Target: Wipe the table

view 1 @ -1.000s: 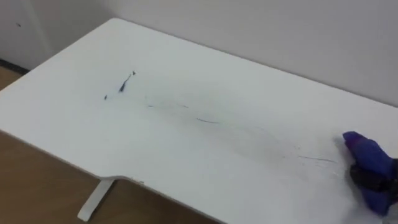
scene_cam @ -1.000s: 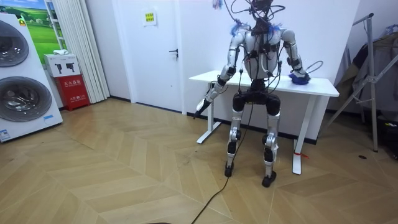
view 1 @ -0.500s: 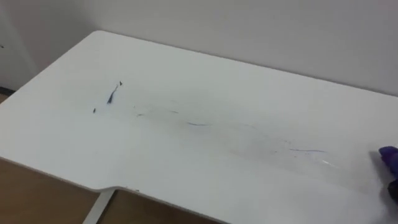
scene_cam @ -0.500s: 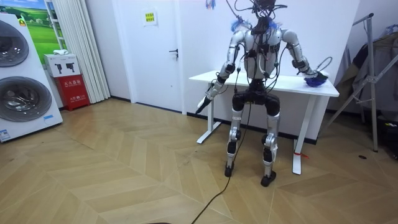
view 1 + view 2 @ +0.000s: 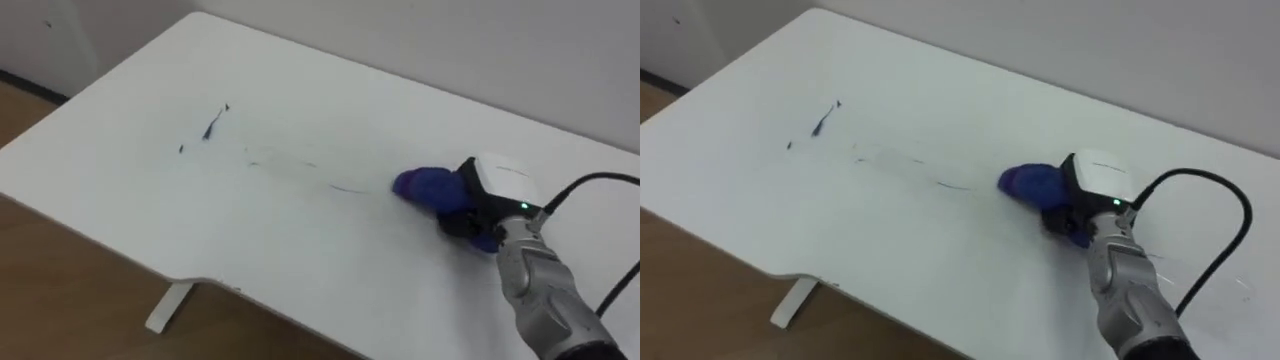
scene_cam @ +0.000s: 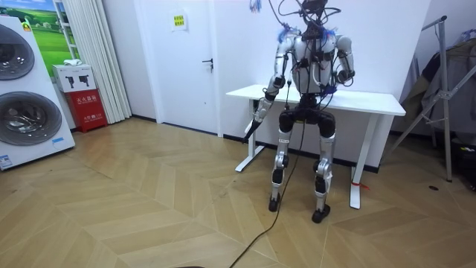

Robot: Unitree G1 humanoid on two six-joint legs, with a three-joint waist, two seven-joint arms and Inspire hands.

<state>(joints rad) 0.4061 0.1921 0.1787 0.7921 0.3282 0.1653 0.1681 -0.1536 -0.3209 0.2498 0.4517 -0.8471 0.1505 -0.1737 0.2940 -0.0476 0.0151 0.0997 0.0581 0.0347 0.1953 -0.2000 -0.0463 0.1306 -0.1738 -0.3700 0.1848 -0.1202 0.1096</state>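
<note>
The white counter (image 5: 300, 250) is bearing dark smears (image 5: 212, 127) toward its left; the right hand (image 5: 478, 208) is clutching a blue cloth (image 5: 425, 186) at mid-counter, apparently wiping. The next stroke is probably calling for a leftward sweep over those smears.

I see a herringbone wood floor (image 6: 149, 216), a white door (image 6: 186, 67), and washing machines (image 6: 22, 119) at the room view's left.

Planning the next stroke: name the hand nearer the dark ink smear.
Right. The right hand, gripping the purple cloth, rests on the table right of the smear; the left hand hangs below the table edge.
</note>
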